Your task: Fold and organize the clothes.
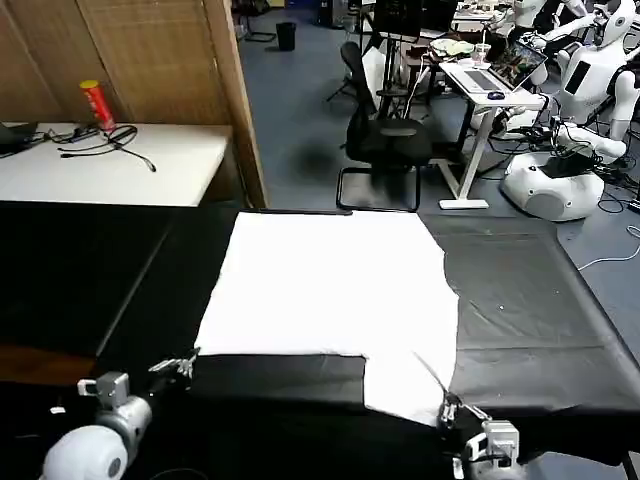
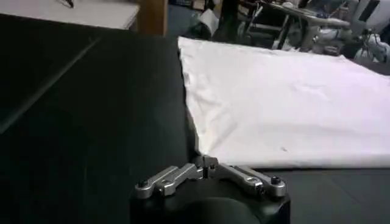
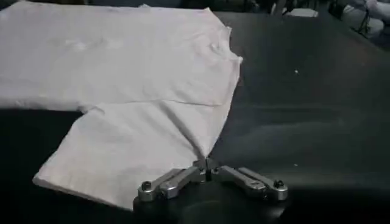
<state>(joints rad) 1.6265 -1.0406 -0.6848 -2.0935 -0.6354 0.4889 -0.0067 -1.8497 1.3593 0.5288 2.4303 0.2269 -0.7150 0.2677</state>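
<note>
The clothes are one white T-shirt (image 1: 330, 285) lying flat, plain side up, on the black table (image 1: 530, 320). One sleeve sticks out toward the front edge at the right. My left gripper (image 1: 183, 366) is at the shirt's near left corner. In the left wrist view that gripper (image 2: 205, 163) is shut, with the corner of the white cloth (image 2: 280, 103) at its tips. At the sleeve's near right corner, my right gripper (image 1: 449, 408) is shut on the fabric. A ridge of cloth (image 3: 122, 79) runs into the right gripper (image 3: 207, 164).
Behind the table on the left are a white desk (image 1: 110, 160) with a red can (image 1: 97, 104) and cables, and a wooden partition (image 1: 235, 90). A black office chair (image 1: 385, 135) stands beyond the far edge. White robots (image 1: 560, 170) stand at the back right.
</note>
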